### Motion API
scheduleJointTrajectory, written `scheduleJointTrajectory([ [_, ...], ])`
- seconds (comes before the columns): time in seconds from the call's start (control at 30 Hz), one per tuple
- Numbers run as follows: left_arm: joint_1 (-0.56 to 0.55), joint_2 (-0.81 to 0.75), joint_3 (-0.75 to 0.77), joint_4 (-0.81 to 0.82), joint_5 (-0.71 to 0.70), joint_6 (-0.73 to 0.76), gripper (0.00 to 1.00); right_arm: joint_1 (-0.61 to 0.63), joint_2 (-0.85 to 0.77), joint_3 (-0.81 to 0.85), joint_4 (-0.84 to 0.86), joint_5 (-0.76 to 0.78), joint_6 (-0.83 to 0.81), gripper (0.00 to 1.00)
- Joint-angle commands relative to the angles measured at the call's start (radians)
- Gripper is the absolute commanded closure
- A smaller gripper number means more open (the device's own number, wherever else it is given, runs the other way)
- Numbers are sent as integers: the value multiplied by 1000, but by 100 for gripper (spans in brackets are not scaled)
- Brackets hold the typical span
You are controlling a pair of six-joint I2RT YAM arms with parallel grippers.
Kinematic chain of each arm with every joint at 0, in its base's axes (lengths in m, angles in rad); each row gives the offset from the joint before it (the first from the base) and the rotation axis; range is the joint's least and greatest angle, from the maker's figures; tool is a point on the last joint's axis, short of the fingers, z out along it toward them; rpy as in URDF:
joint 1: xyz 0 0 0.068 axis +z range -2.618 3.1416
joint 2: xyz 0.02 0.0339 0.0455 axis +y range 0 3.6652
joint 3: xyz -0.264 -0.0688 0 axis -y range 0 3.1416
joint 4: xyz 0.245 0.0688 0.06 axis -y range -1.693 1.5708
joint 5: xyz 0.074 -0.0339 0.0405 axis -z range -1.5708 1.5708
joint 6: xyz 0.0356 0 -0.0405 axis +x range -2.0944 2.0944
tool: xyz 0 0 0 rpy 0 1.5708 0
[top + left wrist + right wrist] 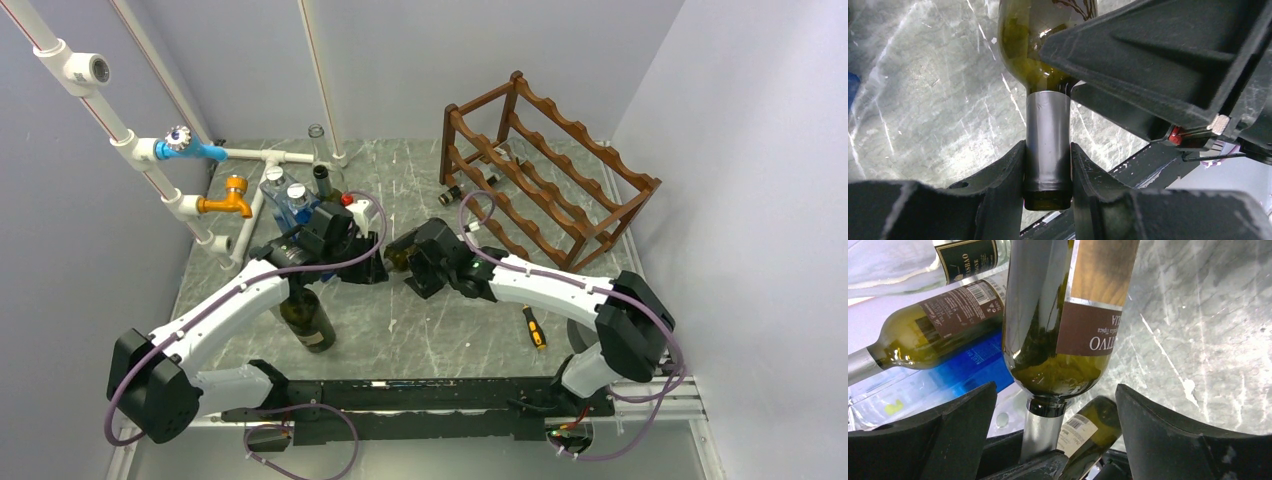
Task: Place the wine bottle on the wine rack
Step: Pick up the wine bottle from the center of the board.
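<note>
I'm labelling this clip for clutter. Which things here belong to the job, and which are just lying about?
Job: wine bottle, left gripper shut on its neck, open right gripper flanking it, wine rack.
Lying about: screwdriver, orange tap, green bottle under left arm.

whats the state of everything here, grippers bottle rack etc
bottle: held by its neck, not in the rack
left gripper: shut on bottle neck
right gripper: open, straddling bottle, not touching it
rack: upright, top tier bare
screwdriver: lying flat
</note>
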State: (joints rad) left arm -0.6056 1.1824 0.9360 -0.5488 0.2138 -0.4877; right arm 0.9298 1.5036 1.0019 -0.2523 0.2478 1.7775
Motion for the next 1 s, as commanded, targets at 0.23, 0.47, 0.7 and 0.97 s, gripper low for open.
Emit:
scheduleJointTrajectory([
  [0.23,-4,-5,12,97,46,73,100,-9,66,35,100,-132,9,33],
  [0.47,-8,4,5,115,68,116,100,-9,75,54,87,-117,0,32],
  [0.7,-28,29,19,93,59,136,100,-21,95,54,85,-125,10,53],
  [0.97,-55,13,36,47,33,177,88,-22,107,-2,176,-148,-1,94],
])
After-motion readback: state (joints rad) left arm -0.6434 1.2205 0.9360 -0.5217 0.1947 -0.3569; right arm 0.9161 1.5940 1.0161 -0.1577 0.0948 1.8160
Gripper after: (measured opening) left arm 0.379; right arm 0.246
